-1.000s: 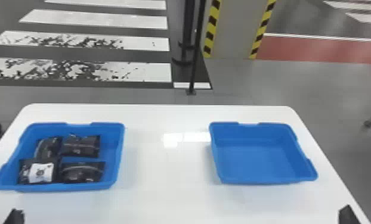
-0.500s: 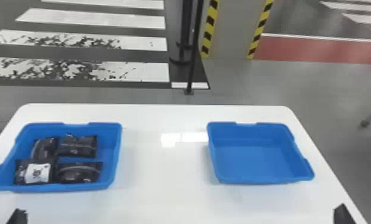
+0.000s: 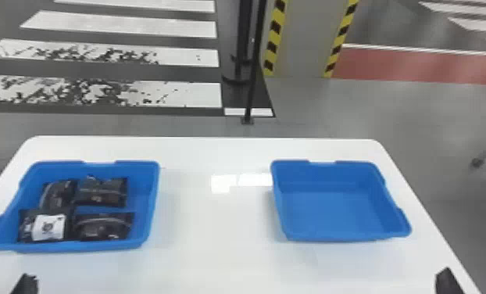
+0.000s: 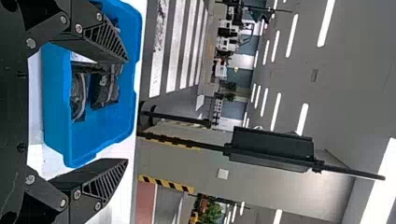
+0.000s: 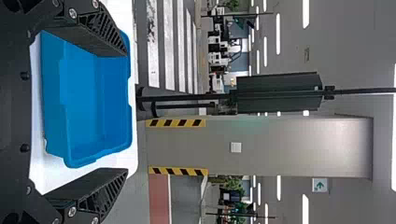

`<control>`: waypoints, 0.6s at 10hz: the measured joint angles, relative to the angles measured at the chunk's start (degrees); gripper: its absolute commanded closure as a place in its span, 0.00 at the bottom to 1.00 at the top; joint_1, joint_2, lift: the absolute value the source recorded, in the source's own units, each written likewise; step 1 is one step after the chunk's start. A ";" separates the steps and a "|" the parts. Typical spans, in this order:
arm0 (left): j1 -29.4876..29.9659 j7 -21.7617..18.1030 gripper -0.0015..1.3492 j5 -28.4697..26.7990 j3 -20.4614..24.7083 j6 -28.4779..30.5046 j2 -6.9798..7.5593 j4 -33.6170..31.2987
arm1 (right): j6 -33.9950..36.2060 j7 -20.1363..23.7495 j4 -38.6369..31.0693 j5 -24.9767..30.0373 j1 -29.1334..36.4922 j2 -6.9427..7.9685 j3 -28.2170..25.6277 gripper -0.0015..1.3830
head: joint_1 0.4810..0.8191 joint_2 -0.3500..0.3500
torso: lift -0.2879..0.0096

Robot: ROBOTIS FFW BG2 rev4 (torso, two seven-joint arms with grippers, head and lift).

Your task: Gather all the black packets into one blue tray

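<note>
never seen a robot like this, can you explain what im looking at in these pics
This is a two-armed robot working at a white table. One picture looks forward and down from its head; the two sideways ones come from its wrists. On the table, the left blue tray holds four black packets, one with a white label; the right blue tray holds none. The left gripper and right gripper both have open jaws, holding nothing.
</note>
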 measured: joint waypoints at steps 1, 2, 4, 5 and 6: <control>0.00 0.00 0.23 0.06 -0.06 0.06 0.00 0.00 | 0.01 0.00 0.00 0.00 0.00 0.00 0.00 0.11 | 0.63 0.31 | 0.60; 0.00 0.00 0.23 0.08 -0.07 0.10 0.00 0.00 | 0.01 0.00 0.00 0.00 0.02 0.00 0.00 0.11 | 0.63 0.31 | 0.60; 0.00 0.00 0.23 0.09 -0.08 0.17 0.00 0.00 | 0.12 0.00 0.00 -0.14 0.08 0.00 0.00 0.11 | 0.63 0.31 | 0.60; 0.00 0.00 0.22 0.16 -0.08 0.21 0.00 -0.01 | 0.14 0.00 0.06 -0.21 0.08 0.00 0.04 0.11 | 0.63 0.31 | 0.60; 0.00 0.00 0.23 0.21 -0.08 0.25 0.00 -0.01 | 0.16 0.00 0.07 -0.28 0.09 0.00 0.06 0.11 | 0.63 0.31 | 0.60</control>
